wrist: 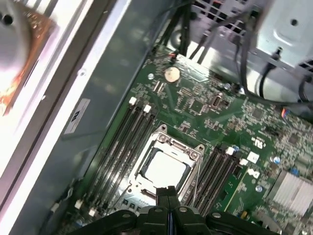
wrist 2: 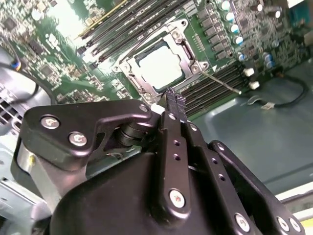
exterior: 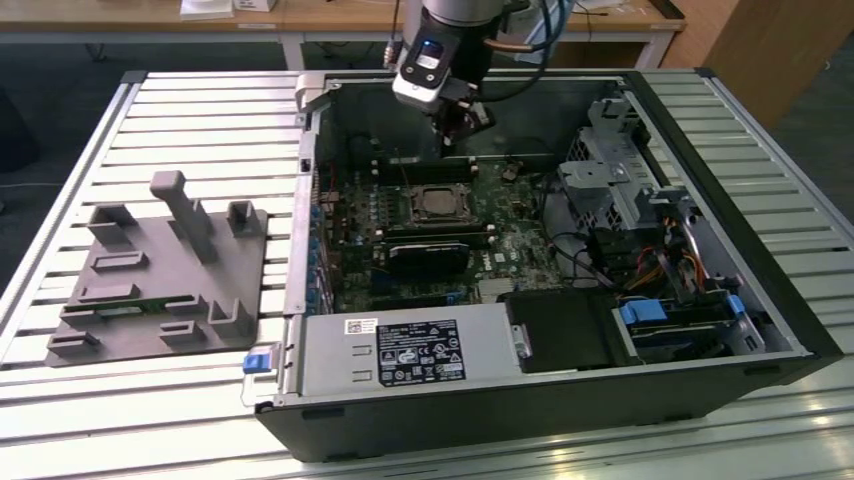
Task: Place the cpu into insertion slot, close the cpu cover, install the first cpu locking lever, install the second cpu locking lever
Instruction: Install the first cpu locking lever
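The cpu (wrist 2: 161, 66) (wrist: 164, 169) lies flat in the insertion slot (exterior: 434, 205) on the green motherboard, its pale metal face showing through the window of the cpu cover (wrist 2: 191, 58) (wrist: 194, 155). The cover lies down flat around the chip. A thin silvery locking lever (wrist 2: 222, 82) runs out from one corner of the socket beside the memory slots. My gripper (exterior: 461, 128) (wrist 2: 173, 100) (wrist: 168, 193) hangs just above the socket's edge toward the back of the case, its dark fingers pressed together with nothing between them.
The open computer case (exterior: 787, 330) lies on a slatted metal table. Black memory slots (wrist 2: 215, 90) flank the socket. A drive cage (exterior: 607, 170) with cables is on the exterior view's right, the power supply (exterior: 400, 355) in front. A grey fixture plate (exterior: 160, 270) stands outside the case.
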{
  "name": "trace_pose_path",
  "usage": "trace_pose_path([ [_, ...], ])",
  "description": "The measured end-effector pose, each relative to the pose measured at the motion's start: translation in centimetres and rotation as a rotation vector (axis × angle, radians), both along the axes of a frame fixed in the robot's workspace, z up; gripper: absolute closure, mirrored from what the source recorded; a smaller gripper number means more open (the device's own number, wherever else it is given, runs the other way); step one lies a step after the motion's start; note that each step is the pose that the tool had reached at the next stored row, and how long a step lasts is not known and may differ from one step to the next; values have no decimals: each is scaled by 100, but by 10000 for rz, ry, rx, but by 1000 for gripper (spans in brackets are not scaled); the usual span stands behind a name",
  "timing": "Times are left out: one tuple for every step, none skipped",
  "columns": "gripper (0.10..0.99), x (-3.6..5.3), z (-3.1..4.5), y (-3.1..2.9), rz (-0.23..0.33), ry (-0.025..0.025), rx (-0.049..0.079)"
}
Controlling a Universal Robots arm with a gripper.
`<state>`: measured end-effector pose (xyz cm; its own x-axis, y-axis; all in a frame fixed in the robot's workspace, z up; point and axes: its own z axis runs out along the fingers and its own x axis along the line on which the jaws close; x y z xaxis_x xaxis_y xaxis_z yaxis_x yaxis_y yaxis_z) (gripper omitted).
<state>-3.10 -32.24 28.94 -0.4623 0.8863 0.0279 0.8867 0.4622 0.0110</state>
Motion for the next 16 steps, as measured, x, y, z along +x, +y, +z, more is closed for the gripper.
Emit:
trace_pose_path([
  [980, 0, -1, 0, 173, 0, 0],
  [980, 0, -1, 0, 333, 0, -1],
  [980, 0, -2, 0, 513, 0, -1],
  [980, 0, -3, 0, 678, 0, 0],
  [980, -1, -5, 0, 818, 0, 0],
  [980, -1, -8, 0, 936, -1, 1],
  [980, -2, -10, 0, 1052, -2, 0],
  [980, -2, -12, 0, 1151, -1, -1],
  [980, -3, -14, 0, 1293, 0, -2],
  [980, -3, -16, 0, 1471, 0, -2],
  [980, -3, -19, 0, 1651, 0, -1],
  [980, -3, -21, 0, 1841, 0, -1],
  [980, -3, -23, 0, 2023, 0, -1],
  [980, -3, -26, 0, 2202, -1, -1],
  [980, -3, -28, 0, 2382, -1, -1],
  [980, -3, -31, 0, 2561, -1, -1],
])
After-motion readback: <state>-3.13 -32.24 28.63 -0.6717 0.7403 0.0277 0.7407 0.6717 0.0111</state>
